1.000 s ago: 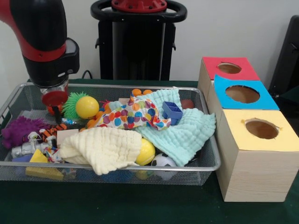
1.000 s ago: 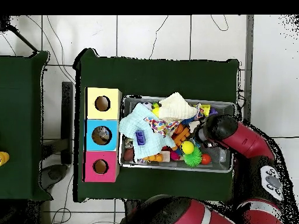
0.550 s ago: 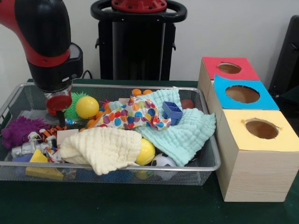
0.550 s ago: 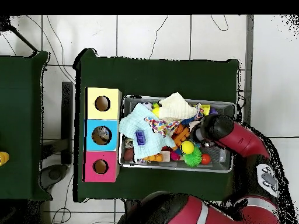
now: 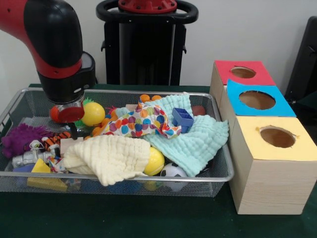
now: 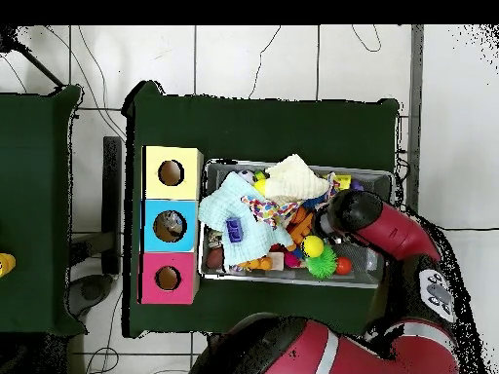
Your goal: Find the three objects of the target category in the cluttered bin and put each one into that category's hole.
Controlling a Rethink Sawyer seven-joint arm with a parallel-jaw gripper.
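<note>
My gripper (image 5: 70,128) hangs from the red and black arm inside the left part of the wire bin (image 5: 148,177), just left of a yellow ball (image 5: 92,114) and above a striped tiger toy (image 5: 55,140). It holds nothing. A green spiky ball (image 5: 88,101) shows partly behind the arm. More toys lie among the cloths: a blue square cup (image 5: 182,119), a second yellow ball (image 5: 155,161) and a soccer ball (image 5: 172,171). In the overhead view the arm (image 6: 353,216) covers the gripper beside the yellow ball (image 6: 313,246).
Polka-dot (image 5: 138,121), mint (image 5: 194,141) and cream (image 5: 109,156) cloths cover much of the bin. A purple fuzzy toy (image 5: 22,137) lies at its left end. Right of the bin stand red (image 5: 242,73), blue (image 5: 257,100) and yellow (image 5: 277,138) boxes with holes.
In the front view the arm has moved to the right and a little lower, from the bin's left wall toward the yellow ball, now covering most of the green spiky ball.
</note>
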